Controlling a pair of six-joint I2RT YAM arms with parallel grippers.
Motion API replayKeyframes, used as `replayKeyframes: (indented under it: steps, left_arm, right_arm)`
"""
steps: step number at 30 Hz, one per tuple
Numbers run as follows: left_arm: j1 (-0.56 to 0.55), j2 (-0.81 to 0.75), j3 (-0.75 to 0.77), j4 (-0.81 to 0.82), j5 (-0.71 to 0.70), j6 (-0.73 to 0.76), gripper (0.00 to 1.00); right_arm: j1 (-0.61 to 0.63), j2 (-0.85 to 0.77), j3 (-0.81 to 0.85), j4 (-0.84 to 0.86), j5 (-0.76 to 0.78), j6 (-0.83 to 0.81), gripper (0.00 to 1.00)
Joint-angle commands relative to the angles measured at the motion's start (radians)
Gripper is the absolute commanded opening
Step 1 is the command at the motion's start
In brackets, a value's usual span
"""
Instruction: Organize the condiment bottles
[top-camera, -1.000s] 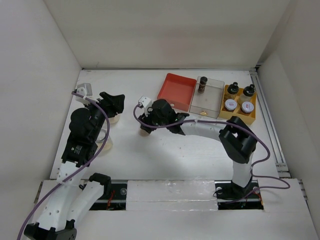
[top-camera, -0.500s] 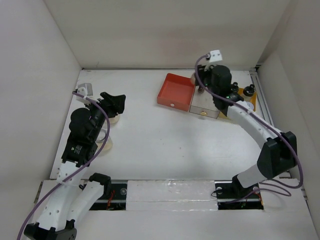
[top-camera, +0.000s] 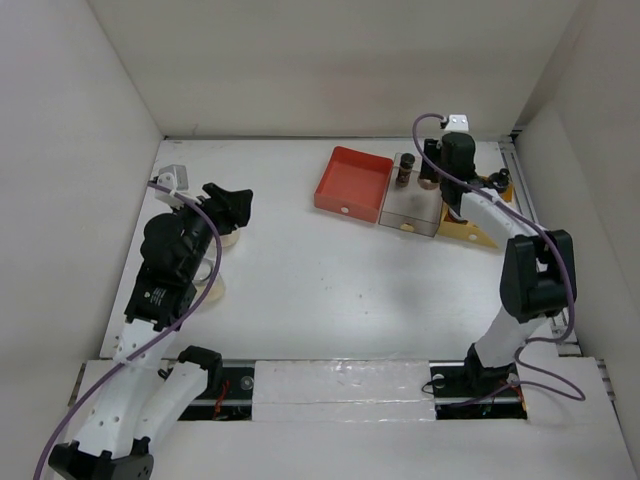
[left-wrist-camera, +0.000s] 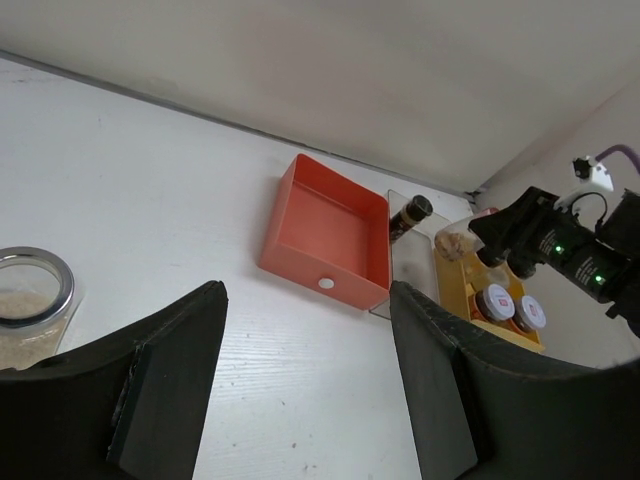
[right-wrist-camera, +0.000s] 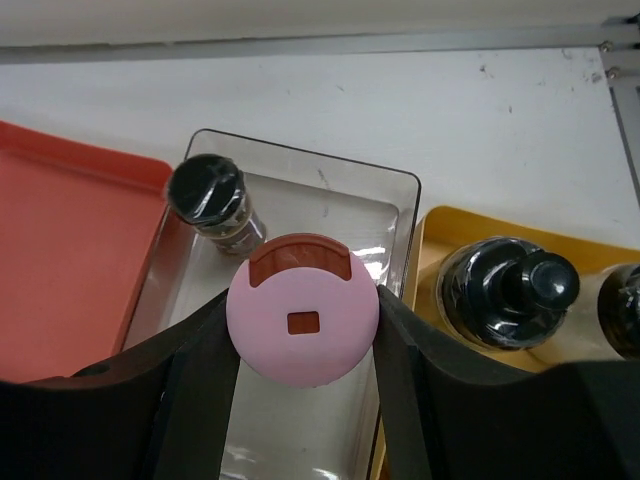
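My right gripper (right-wrist-camera: 302, 325) is shut on a pink-lidded jar (right-wrist-camera: 302, 322) and holds it over the clear tray (right-wrist-camera: 400, 190); the top view shows the gripper (top-camera: 430, 177) there too. A dark jar with a black lid (right-wrist-camera: 208, 195) stands in that tray's far left corner (top-camera: 405, 168). Black-lidded bottles (right-wrist-camera: 510, 290) stand in the yellow tray (right-wrist-camera: 450, 225), and two white-lidded jars (left-wrist-camera: 495, 300) show in it in the left wrist view. My left gripper (left-wrist-camera: 305, 300) is open and empty at the table's left (top-camera: 232, 205), above a silver-rimmed jar (left-wrist-camera: 30, 300).
The red tray (top-camera: 352, 180) sits left of the clear tray. A second beige jar (top-camera: 207, 290) stands by my left arm. White walls close in the table at the back and both sides. A metal rail (top-camera: 535, 240) runs along the right edge.
My right arm swung from the table's middle left to the trays at the back right, carrying the pink-lidded jar, and now holds it over the clear tray. The left arm has not moved.
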Motion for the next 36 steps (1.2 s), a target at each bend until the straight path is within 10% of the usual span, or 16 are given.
replayKeyframes:
  steps: [1, 36]
  left_arm:
    - [0.006, 0.001, 0.002, 0.035, 0.012, 0.003, 0.61]
    - [0.006, 0.029, 0.002, 0.035, 0.012, 0.003, 0.61]
  right_arm:
    - [-0.028, 0.041, 0.072, 0.032, -0.036, 0.030, 0.46]
    - [-0.085, 0.216, 0.219, -0.034, -0.109, 0.039, 0.67]
